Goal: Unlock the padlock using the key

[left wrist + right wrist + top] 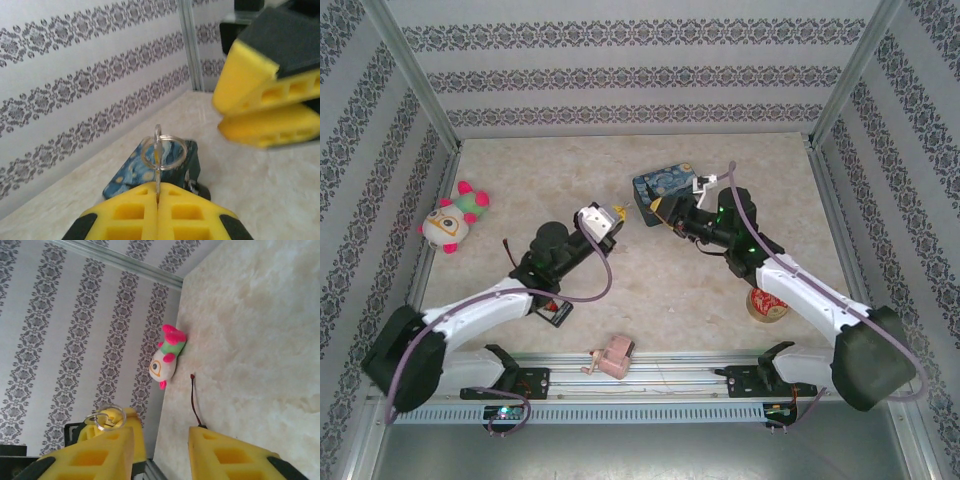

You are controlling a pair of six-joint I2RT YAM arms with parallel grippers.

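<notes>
The key (158, 177) stands clamped in the left gripper (158, 200), the right gripper (160, 440) parted nearby.

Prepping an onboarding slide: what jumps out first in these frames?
The left gripper pinching the key, its ring standing up, mid-table by the blue tin. The right gripper faces it, jaws apart. A pink-and-white plush toy lies by the left wall.

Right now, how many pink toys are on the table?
2. A pink-and-white plush lies on the left side; a pale pink gadget sits at the near edge, about centre. Others may be hidden.
</notes>
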